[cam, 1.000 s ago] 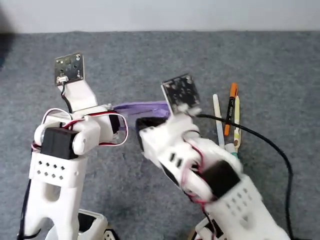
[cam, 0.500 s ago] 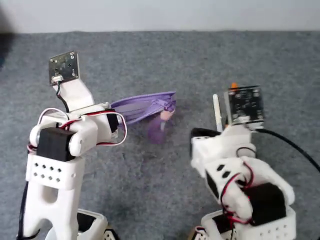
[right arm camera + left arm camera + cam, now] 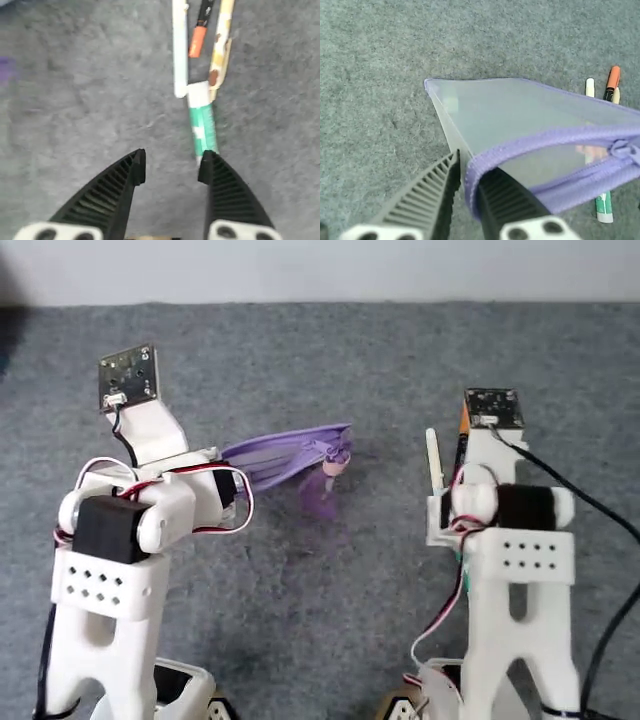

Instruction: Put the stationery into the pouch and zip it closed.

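Pouch point(image 3: 520, 112): translucent, with a purple zip edge. One end is held up off the grey carpet point(image 3: 300, 350), and the free end points toward the right arm.
Zip pull point(image 3: 620, 149): sits at the end away from the grip.
Left gripper point(image 3: 465, 172): clamped tight on the purple edge of the pouch.
Stationery: white pen point(image 3: 179, 45), orange marker point(image 3: 199, 35), cream patterned pen point(image 3: 222, 35) and green-and-white pen point(image 3: 202, 122). All lie close together on the carpet, outside the pouch and well apart from it.
Right gripper point(image 3: 172, 167): jaws wide with nothing between them, above the carpet just beside the green-and-white pen's near end.
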`<action>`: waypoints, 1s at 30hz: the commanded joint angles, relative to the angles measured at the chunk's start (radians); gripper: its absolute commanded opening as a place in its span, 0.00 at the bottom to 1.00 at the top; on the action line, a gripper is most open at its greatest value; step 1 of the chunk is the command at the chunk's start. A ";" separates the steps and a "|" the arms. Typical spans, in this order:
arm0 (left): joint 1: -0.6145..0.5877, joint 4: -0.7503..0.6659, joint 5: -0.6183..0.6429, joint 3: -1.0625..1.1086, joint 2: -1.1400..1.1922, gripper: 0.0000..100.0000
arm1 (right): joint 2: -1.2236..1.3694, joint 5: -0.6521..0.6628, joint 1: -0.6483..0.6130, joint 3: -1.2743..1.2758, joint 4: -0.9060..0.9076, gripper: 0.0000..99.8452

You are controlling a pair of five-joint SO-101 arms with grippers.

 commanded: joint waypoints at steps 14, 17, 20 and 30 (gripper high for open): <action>0.012 0.000 0.009 -0.051 -0.002 0.01 | 0.363 0.206 0.102 0.066 -0.289 0.14; 0.012 -0.003 0.009 -0.051 -0.002 0.01 | 0.415 0.209 0.102 0.066 -0.335 0.14; 0.012 -0.005 0.009 -0.051 -0.002 0.01 | 0.458 0.209 0.102 0.066 -0.364 0.14; 0.012 -0.006 0.009 -0.051 -0.002 0.01 | 0.625 0.244 0.127 0.066 -0.470 0.14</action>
